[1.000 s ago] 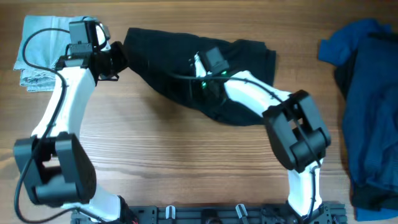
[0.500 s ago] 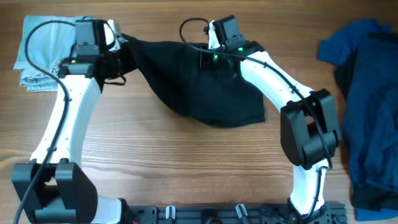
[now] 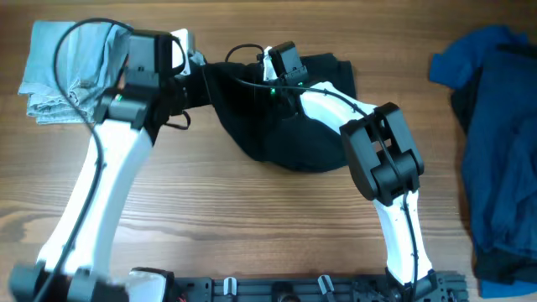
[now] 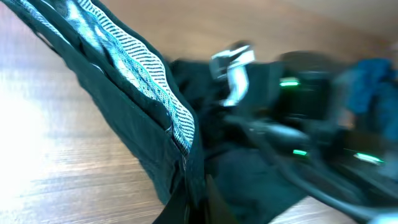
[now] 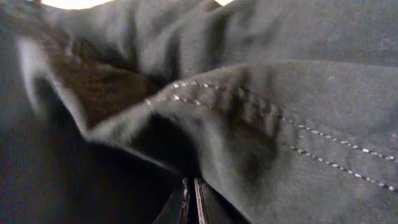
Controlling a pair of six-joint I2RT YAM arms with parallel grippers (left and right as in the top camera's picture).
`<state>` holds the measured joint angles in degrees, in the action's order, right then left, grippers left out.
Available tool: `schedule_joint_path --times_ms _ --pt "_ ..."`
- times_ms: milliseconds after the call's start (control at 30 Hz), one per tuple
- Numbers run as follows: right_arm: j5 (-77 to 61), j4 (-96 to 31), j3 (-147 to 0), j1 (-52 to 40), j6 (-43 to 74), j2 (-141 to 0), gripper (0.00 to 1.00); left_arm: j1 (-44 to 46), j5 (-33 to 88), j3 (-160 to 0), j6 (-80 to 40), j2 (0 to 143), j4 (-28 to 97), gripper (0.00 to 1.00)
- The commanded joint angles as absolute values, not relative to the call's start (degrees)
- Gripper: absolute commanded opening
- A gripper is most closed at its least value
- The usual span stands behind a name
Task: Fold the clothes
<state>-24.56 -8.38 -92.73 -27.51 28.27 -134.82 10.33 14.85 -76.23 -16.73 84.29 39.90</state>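
Observation:
A black garment (image 3: 302, 138) with a striped waistband (image 4: 146, 68) lies bunched at the table's back middle. My left gripper (image 3: 195, 69) is shut on its left edge and holds it off the table; the fingers pinch the cloth in the left wrist view (image 4: 196, 202). My right gripper (image 3: 270, 80) is shut on a stitched fold of the same garment (image 5: 249, 112), fingers closed at the bottom of the right wrist view (image 5: 191, 205). The two grippers are close together over the garment's top edge.
A folded light grey cloth (image 3: 63, 63) lies at the back left. A pile of blue clothes (image 3: 495, 134) covers the right edge of the table. Bare wooden table (image 3: 252, 226) lies in front of the garment.
My left gripper has moved right with the garment's edge, and my right gripper has moved toward the back of the table. The black garment has bunched narrower between them.

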Motion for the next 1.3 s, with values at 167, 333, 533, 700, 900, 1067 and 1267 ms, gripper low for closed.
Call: schedule_joint_path --times_ms 167,333,533,700,900,1067,1267 --pt "-28.3 -6.0 -96.1 -26.3 27.1 -130.6 0.04 13.2 15.6 -76.5 -14.9 72.4 39.9 0.04" --pt "-28.4 -6.5 -96.1 -26.5 27.2 -130.7 0.04 14.6 15.6 -76.5 -13.6 73.6 41.0 0.04" --pt "-38.1 -12.1 -96.1 -25.1 23.8 -128.0 0.04 16.9 15.6 -76.5 -12.4 75.6 41.0 0.04" --pt "-38.2 -34.7 -96.1 -19.9 17.9 -120.8 0.04 17.9 15.6 -76.5 -12.1 76.3 40.9 0.04" --pt "-31.2 -59.3 -95.2 -18.6 8.3 -118.1 0.04 18.3 15.6 -76.5 -12.2 76.3 41.0 0.04" --pt "-34.1 -62.0 -87.5 -19.5 7.7 -118.2 0.04 20.1 15.6 -76.5 -12.1 77.1 40.6 0.04" --pt "-39.1 -54.9 -78.6 -21.9 9.5 -118.2 0.04 22.2 15.6 -76.5 -12.2 79.7 40.6 0.04"
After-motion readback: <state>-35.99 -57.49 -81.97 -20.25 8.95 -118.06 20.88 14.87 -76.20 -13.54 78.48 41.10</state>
